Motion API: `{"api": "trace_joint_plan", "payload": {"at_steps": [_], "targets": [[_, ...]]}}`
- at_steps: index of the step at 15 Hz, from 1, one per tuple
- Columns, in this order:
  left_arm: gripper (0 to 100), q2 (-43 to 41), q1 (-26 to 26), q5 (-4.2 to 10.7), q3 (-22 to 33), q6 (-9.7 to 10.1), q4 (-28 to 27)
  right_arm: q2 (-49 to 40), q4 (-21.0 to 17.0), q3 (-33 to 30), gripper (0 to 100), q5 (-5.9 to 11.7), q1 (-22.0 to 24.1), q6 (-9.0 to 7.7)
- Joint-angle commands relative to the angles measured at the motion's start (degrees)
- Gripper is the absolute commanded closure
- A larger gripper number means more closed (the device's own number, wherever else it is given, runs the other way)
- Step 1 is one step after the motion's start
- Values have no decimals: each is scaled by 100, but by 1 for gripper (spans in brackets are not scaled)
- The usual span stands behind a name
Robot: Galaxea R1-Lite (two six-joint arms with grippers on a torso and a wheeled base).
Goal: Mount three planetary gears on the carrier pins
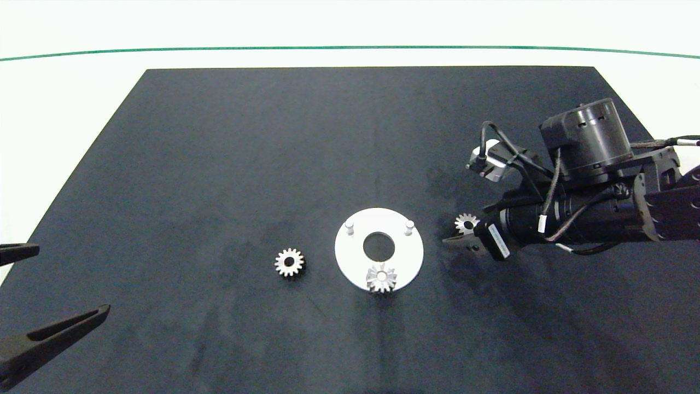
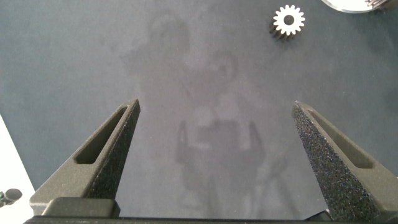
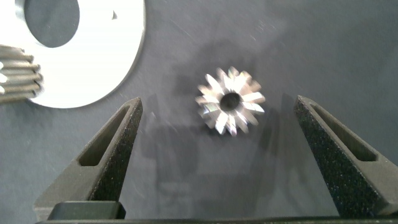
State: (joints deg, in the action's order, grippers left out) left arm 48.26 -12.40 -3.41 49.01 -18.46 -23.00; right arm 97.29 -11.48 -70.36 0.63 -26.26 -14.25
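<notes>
Right gripper (image 3: 217, 149) spread wide, low over the black mat (image 1: 219, 164) right of its middle, fingers (image 3: 106, 149) either side of one planetary gear (image 3: 231, 101) without touching it. Bare mat between each finger and the teeth. That gear flat on the mat, just right of the white disc (image 1: 407, 257), apart from its rim.

On the disc, two carrier pins (image 1: 350, 225) upright and bare on the far side of the centre hole; a second gear (image 1: 381, 278) at the disc's near edge, apparently on the third pin, teeth reaching the rim. Third gear (image 1: 289, 262) flat on the mat left of the disc, clear of it, bare mat all round.

Left gripper (image 2: 214, 162) also spread open, holding nothing, parked at the mat's near-left corner, well apart from that gear. Wide bare mat across the far half and along the near edge; white table (image 1: 350, 27) beyond the mat's far edge.
</notes>
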Motion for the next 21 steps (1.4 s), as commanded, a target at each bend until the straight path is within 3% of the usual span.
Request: {"api": "trace_joint_plan", "payload": {"at_steps": [1,21], "targets": [[0,-1,1,-1,4,-9,-11,246,23,-118,2,7,-20,-8],[0,-1,1,-1,4,-9,-11,387,23,-250,41,16,24,-8]]}}
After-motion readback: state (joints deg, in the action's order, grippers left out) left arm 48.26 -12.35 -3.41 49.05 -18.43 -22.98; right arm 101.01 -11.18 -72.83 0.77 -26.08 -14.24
